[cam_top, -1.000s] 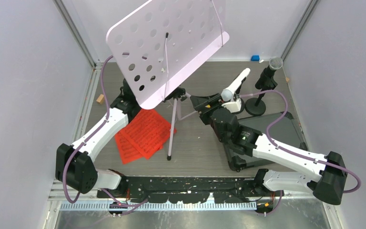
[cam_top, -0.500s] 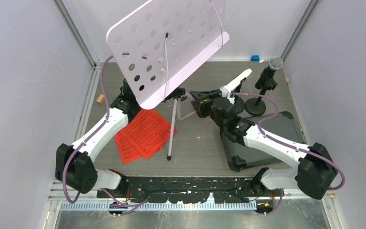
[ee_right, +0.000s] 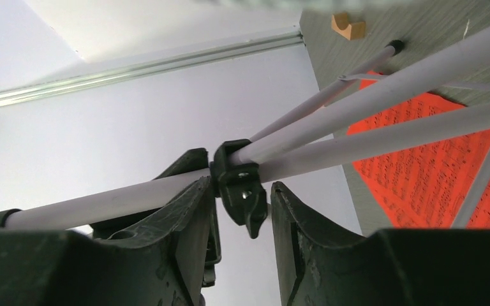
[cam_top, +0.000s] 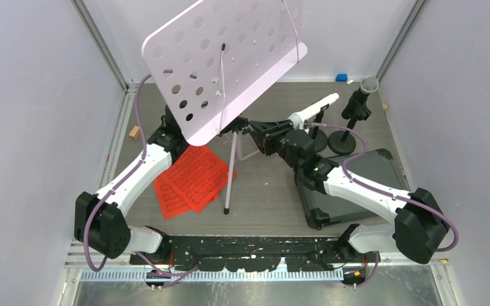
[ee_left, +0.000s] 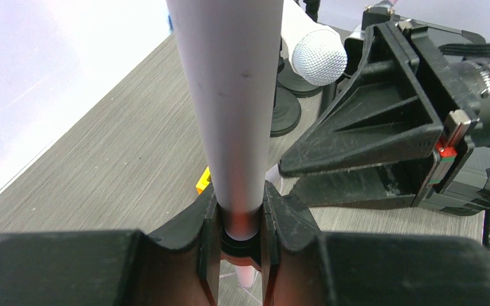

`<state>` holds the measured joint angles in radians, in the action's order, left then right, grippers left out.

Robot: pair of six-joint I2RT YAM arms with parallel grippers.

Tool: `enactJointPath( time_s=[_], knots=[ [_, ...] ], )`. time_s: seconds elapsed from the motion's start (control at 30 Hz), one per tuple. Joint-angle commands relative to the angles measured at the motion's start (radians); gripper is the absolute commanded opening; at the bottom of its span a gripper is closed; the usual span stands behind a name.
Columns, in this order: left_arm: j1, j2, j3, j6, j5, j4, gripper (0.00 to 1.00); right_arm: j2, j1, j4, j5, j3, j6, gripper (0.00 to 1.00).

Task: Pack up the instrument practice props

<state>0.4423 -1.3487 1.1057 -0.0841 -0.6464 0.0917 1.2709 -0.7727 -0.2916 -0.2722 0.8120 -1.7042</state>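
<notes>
**Both grippers are working at the lower pole and tripod hub of the music stand.**

The left gripper (ee_left: 241, 213) is pinching the pale lilac pole (ee_left: 230, 95) that carries the perforated music desk (cam_top: 223, 64), with its 2 fingers pressing the tube where it meets a black collar. The right gripper (ee_right: 242, 204) is facing the left gripper from ahead and to its right. Its jaws are standing partly spread astride the black tripod hub (ee_right: 237, 188), with a sliver of background showing between the hub and 1 finger. The tripod legs (ee_right: 389, 83) are fanning out beyond the right fingertips, above the red sheet-music pages (ee_right: 421, 172) lying flat on the floor. The white microphone (ee_left: 319, 54) is leaning just behind the right gripper, beside 2 black round holder bases (ee_left: 285, 115). The black grey-headed microphone (cam_top: 362, 95) is standing further to the right, beyond the dark hard case (cam_top: 383, 164).
</notes>
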Motion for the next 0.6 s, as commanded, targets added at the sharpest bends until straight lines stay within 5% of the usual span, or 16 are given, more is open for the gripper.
enactJointPath(
  time_s=[0.0,0.2,0.57],
  knots=[
    [0.025,-0.030,-0.011,-0.039,-0.032,-0.170,0.00,0.024,-0.007,-0.063,0.045,-0.003,-0.029,0.44],
    [0.027,-0.028,-0.011,-0.040,-0.033,-0.170,0.00,0.046,-0.015,-0.060,0.059,0.010,-0.027,0.42],
    [0.030,-0.034,-0.010,-0.042,-0.046,-0.173,0.00,0.046,-0.019,-0.055,0.051,-0.001,0.012,0.02]
  ],
)
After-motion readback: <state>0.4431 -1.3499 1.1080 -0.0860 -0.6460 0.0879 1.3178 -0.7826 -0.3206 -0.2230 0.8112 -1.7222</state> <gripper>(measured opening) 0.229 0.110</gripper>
